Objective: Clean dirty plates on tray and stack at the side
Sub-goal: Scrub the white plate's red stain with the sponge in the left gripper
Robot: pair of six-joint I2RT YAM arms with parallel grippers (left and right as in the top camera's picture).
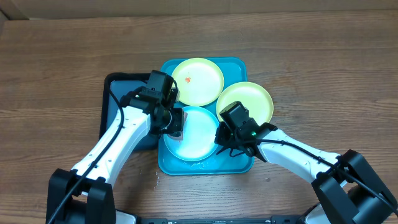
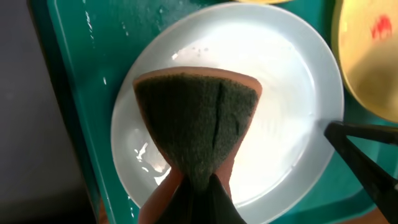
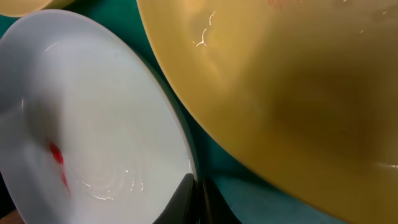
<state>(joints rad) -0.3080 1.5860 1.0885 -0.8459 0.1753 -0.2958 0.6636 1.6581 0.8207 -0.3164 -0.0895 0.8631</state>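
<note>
green-faced sponge (image 2: 196,124) over wet pale blue plate (image 2: 292,93), teal tray (image 2: 78,93) beneath — yellow plate (image 2: 373,62) right

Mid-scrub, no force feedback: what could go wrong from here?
The right end effector pinches only the thin rim of the wet light blue plate; pressure from the sponge could slip it free. The nearer yellow-green plate overhangs the tray rim beside that arm; a nudge might tip it off.

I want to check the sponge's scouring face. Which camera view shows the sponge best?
The left wrist view: the sponge fills the middle, its dark green face toward the camera, over the light blue plate. Overhead, the left arm hides most of it. The right wrist view does not show it.
</note>
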